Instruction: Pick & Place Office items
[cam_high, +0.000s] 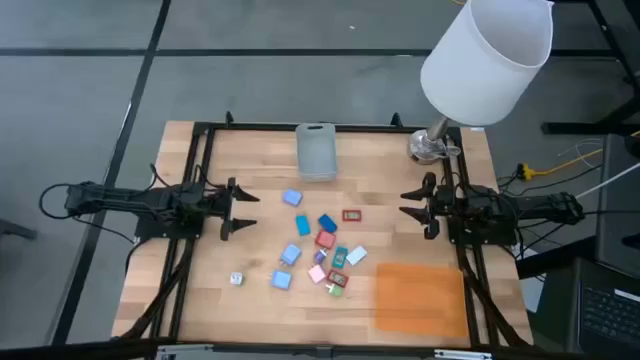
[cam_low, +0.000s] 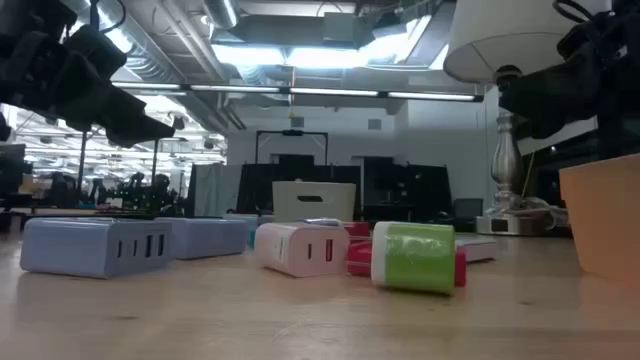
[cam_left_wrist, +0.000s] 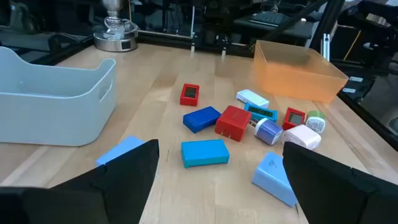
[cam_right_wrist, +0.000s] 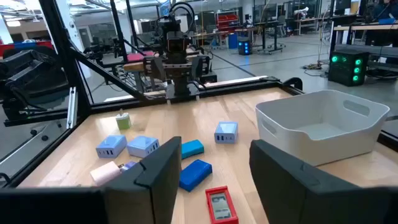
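Observation:
The office items, several small blocky pieces, lie flat and scattered on the middle of the wooden table (cam_high: 200, 300). They include a blue block (cam_high: 303, 226), a red one (cam_high: 325, 239), a red-framed one (cam_high: 351, 215), a pink one (cam_high: 317, 273) and a small white one (cam_high: 236, 279). My left gripper (cam_high: 248, 212) hovers at their left, open and pointing at them; its wrist view shows a blue block (cam_left_wrist: 204, 152) ahead of its empty fingers. My right gripper (cam_high: 407, 204) hovers at their right, open, with the red-framed piece (cam_right_wrist: 221, 204) just ahead.
A grey bin (cam_high: 316, 150) stands at the far middle of the table. An orange translucent container (cam_high: 420, 295) sits at the near right. A lamp with a white shade (cam_high: 487, 50) stands on its base (cam_high: 432, 148) at the far right corner. Black frame rails run along both sides.

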